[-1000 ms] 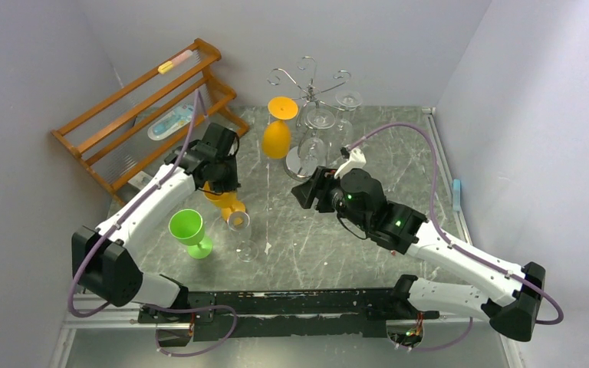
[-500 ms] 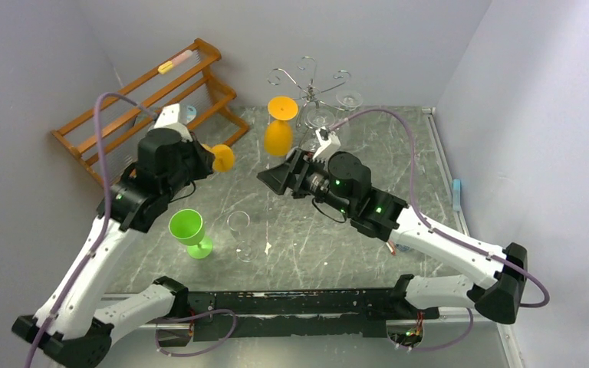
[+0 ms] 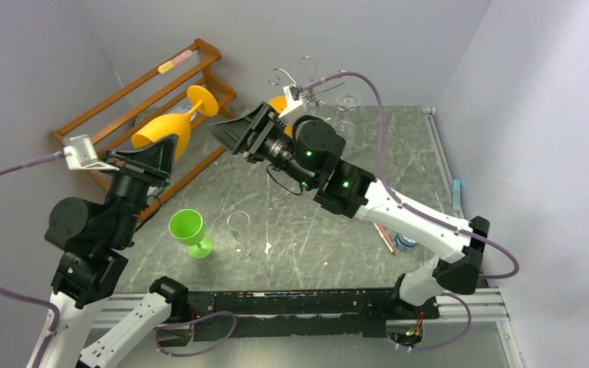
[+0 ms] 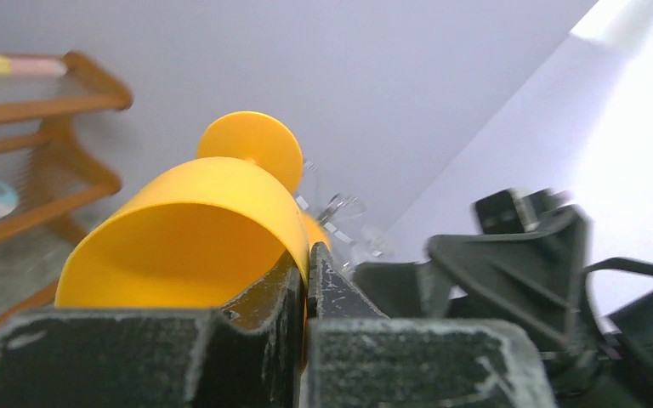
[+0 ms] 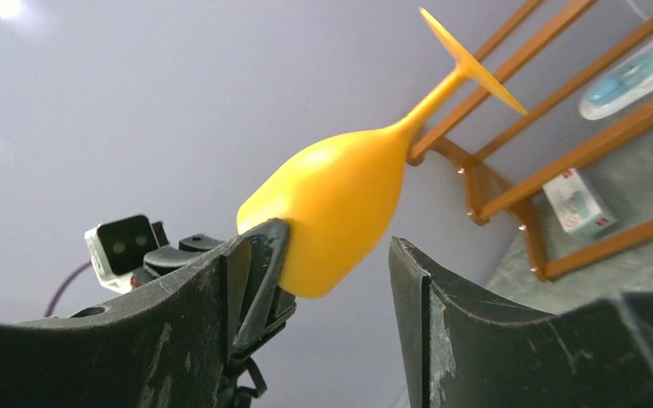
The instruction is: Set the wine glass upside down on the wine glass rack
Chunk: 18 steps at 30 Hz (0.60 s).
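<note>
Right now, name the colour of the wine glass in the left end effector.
Solid orange-yellow wine glass; shows best in the right wrist view.

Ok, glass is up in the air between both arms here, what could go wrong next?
The left gripper pinches only the rim of the orange wine glass, so it could pivot or slip. The open right gripper aims at the rounded bowl; closing there may squeeze it out. The right arm also crowds the wine glass rack, where other glasses hang.

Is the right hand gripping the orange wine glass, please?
No, the right hand is open; the left hand holds the orange wine glass.
</note>
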Each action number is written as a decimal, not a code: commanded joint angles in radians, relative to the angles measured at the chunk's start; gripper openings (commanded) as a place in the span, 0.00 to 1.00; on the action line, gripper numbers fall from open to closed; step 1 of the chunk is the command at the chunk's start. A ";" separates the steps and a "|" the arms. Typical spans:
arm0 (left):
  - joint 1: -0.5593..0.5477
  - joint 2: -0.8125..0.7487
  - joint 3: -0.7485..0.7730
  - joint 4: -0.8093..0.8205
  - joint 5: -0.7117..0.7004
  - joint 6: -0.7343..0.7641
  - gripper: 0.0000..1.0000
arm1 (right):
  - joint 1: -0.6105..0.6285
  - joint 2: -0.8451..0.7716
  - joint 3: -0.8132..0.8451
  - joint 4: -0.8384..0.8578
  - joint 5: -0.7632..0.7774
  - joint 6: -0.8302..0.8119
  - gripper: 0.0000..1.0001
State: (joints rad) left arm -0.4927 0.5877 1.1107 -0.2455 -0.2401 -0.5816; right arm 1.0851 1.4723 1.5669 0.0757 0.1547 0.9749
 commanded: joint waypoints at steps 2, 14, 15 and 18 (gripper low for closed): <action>-0.004 -0.022 -0.017 0.208 0.057 -0.064 0.05 | 0.040 0.068 0.073 0.069 0.097 0.083 0.64; -0.004 -0.041 -0.045 0.362 0.145 -0.222 0.05 | 0.052 0.115 0.118 0.194 0.189 0.217 0.59; -0.004 -0.039 -0.044 0.364 0.152 -0.231 0.05 | 0.052 0.117 0.119 0.201 0.202 0.227 0.58; -0.004 -0.036 -0.053 0.382 0.172 -0.265 0.05 | 0.052 0.134 0.143 0.207 0.233 0.254 0.56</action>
State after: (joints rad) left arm -0.4927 0.5560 1.0721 0.0486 -0.1215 -0.7792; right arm 1.1316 1.5864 1.6672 0.2279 0.2993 1.1671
